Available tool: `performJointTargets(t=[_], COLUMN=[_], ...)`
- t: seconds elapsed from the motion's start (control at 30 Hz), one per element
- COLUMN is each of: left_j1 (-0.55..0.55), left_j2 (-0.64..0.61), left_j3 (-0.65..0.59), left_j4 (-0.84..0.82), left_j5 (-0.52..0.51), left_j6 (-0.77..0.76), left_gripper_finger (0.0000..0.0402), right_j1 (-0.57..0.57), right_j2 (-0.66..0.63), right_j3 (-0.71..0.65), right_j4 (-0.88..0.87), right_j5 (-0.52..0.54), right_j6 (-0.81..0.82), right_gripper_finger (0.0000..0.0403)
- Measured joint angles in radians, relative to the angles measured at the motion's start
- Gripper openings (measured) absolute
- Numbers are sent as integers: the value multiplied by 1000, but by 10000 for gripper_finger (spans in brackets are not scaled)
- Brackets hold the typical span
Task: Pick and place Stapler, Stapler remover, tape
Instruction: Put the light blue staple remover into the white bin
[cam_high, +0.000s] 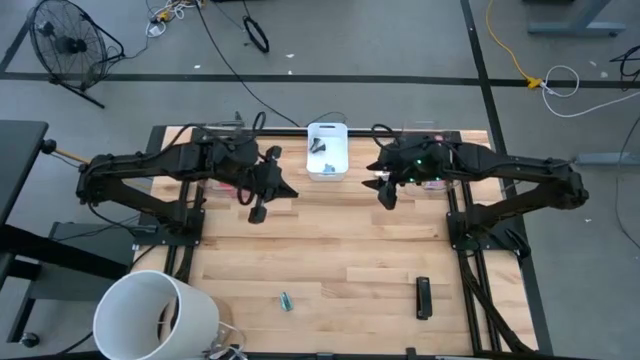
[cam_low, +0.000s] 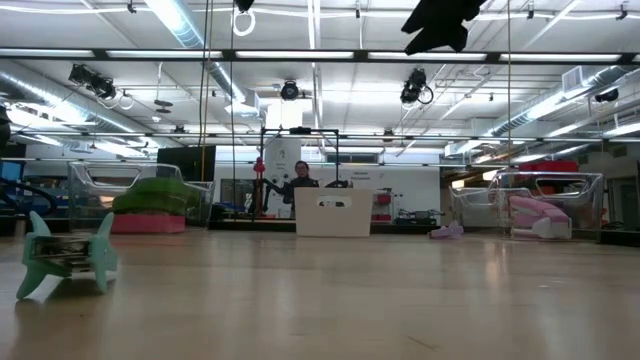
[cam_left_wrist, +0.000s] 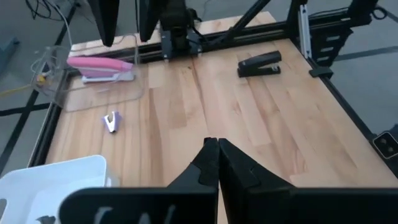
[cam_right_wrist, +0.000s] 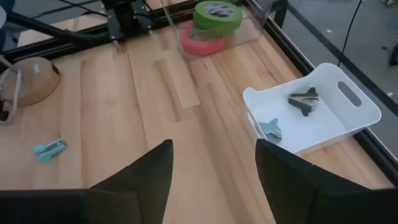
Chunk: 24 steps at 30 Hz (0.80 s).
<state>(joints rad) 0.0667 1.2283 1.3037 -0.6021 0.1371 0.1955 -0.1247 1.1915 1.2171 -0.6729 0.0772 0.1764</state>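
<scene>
My left gripper (cam_high: 258, 210) hangs shut and empty above the far left of the table; its fingers close together in the left wrist view (cam_left_wrist: 216, 155). My right gripper (cam_high: 386, 196) hangs open and empty above the far right; it also shows in the right wrist view (cam_right_wrist: 214, 168). A black stapler (cam_high: 423, 297) lies near the right front. A teal staple remover (cam_high: 286, 300) lies near the front edge. A green tape ring (cam_right_wrist: 217, 15) rests on a red-pink ring (cam_right_wrist: 202, 43) in a clear tray. A small light purple staple remover (cam_left_wrist: 112, 121) lies on the table.
A white bin (cam_high: 327, 150) at the far middle holds a dark remover (cam_right_wrist: 305, 99) and a teal one (cam_right_wrist: 270, 129). A pink stapler (cam_left_wrist: 99, 67) lies in a clear tray at the far right. A white bucket (cam_high: 155, 315) stands at the front left corner.
</scene>
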Motion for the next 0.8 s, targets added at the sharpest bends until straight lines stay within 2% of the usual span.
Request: performJointTargets(t=[0.33,0.47,0.67,0.8], left_j1=[-70,-91,-129,-154], left_j2=[80,127,208,251], left_j3=[0,0,0,0], left_j4=[-9,-12,-30,-33], left_j5=[0,-2,-1,-1], left_j6=[11,12,119,131], left_gripper_finger=[15,52,117,158], right_j1=[100,140,181,191], right_j2=[-47,-61,-66,-66], right_j3=[0,0,0,0], right_j4=[-3,-3,-3,-11], right_j5=[24,55,107,116], right_j6=[28,51,52,62], right_gripper_finger=[226,226,226,226])
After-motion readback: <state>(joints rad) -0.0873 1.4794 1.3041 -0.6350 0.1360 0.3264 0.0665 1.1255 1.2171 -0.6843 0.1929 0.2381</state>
